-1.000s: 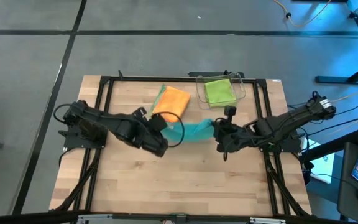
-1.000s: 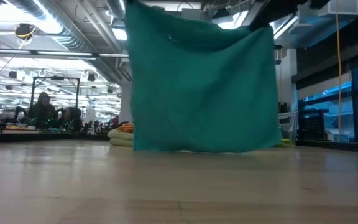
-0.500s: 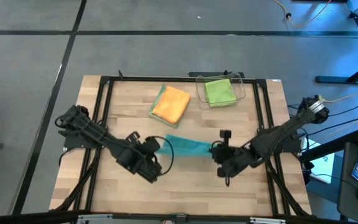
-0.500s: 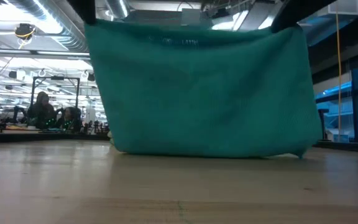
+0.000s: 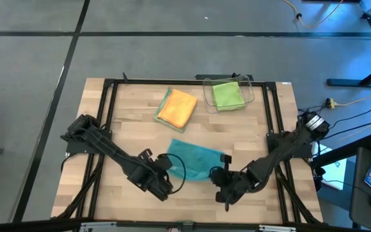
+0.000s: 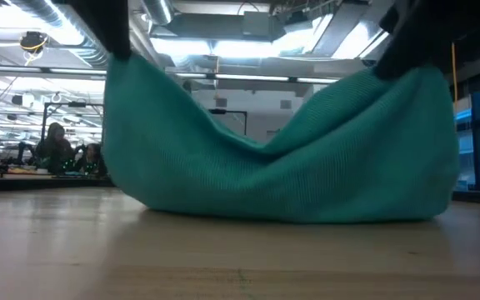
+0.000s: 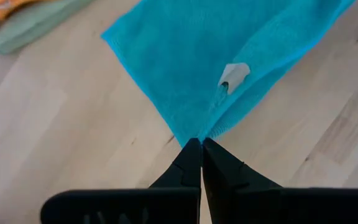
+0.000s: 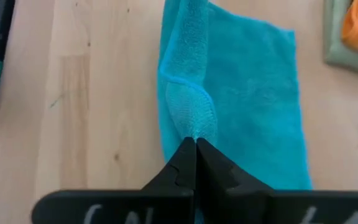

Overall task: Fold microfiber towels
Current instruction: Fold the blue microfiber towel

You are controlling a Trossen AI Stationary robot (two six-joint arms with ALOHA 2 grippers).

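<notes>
Low in the frame's centre, the left gripper (image 5: pixel 166 169) and right gripper (image 5: pixel 219 177) each pinch a corner of the teal towel (image 5: pixel 195 157). It sags between them onto the table (image 5: pixel 127 129).

teal towel (image 5: pixel 195 158) spans mid-table, bare wood (image 5: pixel 134 129) either side

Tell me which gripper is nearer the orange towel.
Left. The left gripper, pinching the teal towel, sits below the orange towel; the right gripper, also holding it, lies farther right.
</notes>
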